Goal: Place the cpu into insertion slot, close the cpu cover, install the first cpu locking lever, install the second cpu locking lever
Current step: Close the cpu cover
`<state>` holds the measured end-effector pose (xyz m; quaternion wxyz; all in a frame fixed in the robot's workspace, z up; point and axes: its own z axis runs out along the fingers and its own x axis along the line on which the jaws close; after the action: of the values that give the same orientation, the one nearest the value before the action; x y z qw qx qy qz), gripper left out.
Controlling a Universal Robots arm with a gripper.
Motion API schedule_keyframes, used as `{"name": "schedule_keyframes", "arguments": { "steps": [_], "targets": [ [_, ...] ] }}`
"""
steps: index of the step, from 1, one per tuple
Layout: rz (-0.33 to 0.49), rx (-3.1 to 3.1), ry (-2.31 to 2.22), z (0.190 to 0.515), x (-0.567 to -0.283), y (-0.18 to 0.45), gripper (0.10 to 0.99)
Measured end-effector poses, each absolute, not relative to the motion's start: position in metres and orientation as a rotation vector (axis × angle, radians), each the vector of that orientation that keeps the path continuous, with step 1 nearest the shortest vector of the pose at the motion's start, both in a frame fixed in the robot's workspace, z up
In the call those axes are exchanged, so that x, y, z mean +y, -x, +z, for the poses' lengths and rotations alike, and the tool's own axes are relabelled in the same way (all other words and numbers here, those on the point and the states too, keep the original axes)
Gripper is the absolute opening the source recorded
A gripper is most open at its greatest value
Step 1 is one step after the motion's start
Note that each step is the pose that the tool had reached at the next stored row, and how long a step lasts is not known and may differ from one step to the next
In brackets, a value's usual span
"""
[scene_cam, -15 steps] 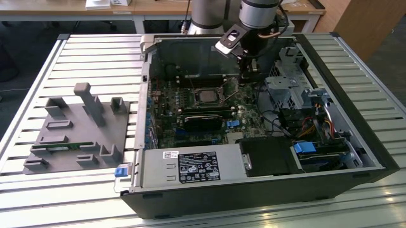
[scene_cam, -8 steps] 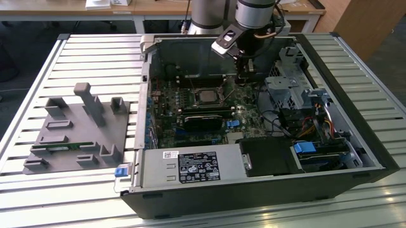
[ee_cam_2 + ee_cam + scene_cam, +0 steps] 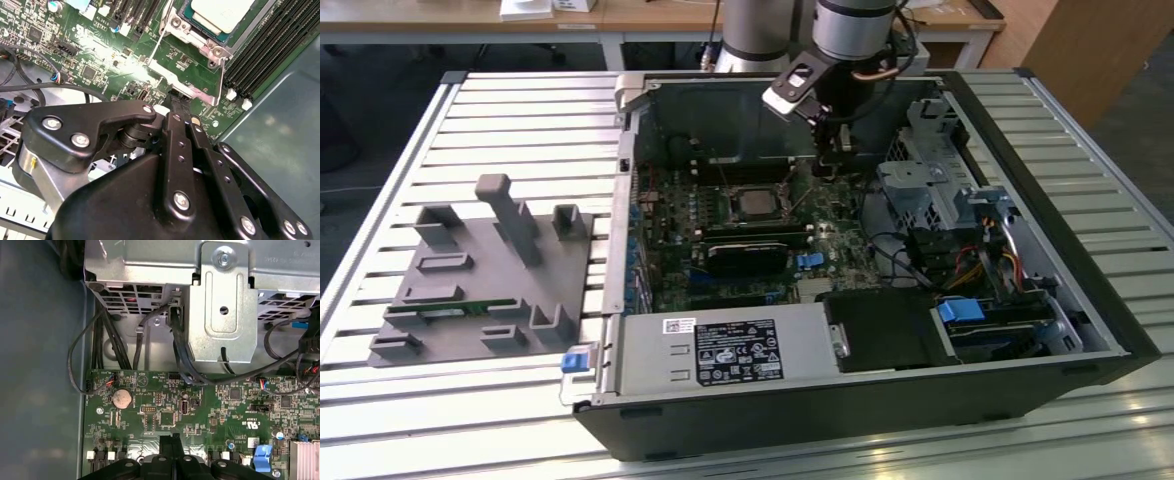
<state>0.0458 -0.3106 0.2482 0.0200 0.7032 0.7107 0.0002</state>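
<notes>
Gripper (image 3: 178, 101) inside computer case (image 3: 854, 405), fingers (image 3: 173, 131) drawn narrow at open cpu cover (image 3: 170, 77) edge (grip unclear); cpu (image 3: 220, 11) seated in insertion slot (image 3: 202, 44).

computer case (image 3: 854, 410): one
power supply (image 3: 720, 352): one
cpu (image 3: 757, 203) — silver-topped: one
gripper (image 3: 170, 440) — black: one
coin battery (image 3: 121, 399): one
grey holder block (image 3: 480, 290): one

Silver-grey square cpu (image 3: 220, 12) flat in the dark-rimmed insertion slot (image 3: 726, 205) on green board
</notes>
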Motion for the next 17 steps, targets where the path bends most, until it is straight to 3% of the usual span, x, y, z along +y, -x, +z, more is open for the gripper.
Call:
{"name": "schedule_keyframes", "arguments": {
  "steps": [17],
  "targets": [
    [0.001,2.205,-2.181,0.248,-0.311,-0.035,0.106]
  ]
}}
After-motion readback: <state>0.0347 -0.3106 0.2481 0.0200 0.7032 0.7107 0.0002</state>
